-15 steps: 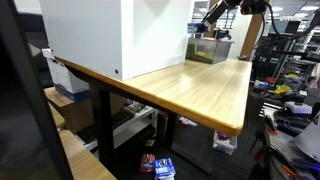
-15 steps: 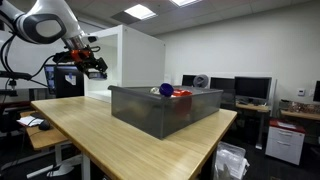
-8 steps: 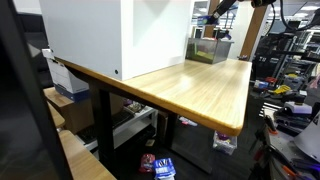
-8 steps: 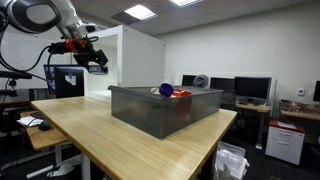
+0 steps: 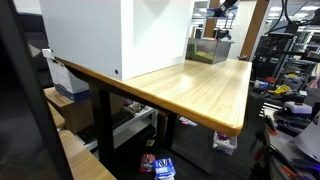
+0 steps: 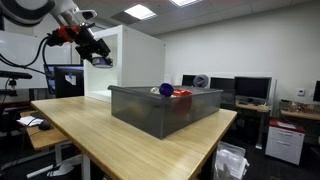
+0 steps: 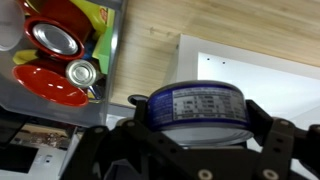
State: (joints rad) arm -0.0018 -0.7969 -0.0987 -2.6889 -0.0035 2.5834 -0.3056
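Blue can (image 7: 197, 106) is pinched side-on in the gripper (image 6: 98, 56), high over the counter (image 7: 190, 22), with the white box (image 7: 285, 75) beside it. In the wrist view the bin (image 7: 112, 45) sits at 10 o'clock. Risk: the smooth round wall may slip in the grip. A drop from here would likely hit the counter, then bounce or roll.

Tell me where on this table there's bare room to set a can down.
The widest bare stretch of the wooden table runs alongside the white box up to the gray bin. The wrist view shows a bare strip between bin and box too. Crowded: the bin, full of red bowls and tins. The gripper holds a can.
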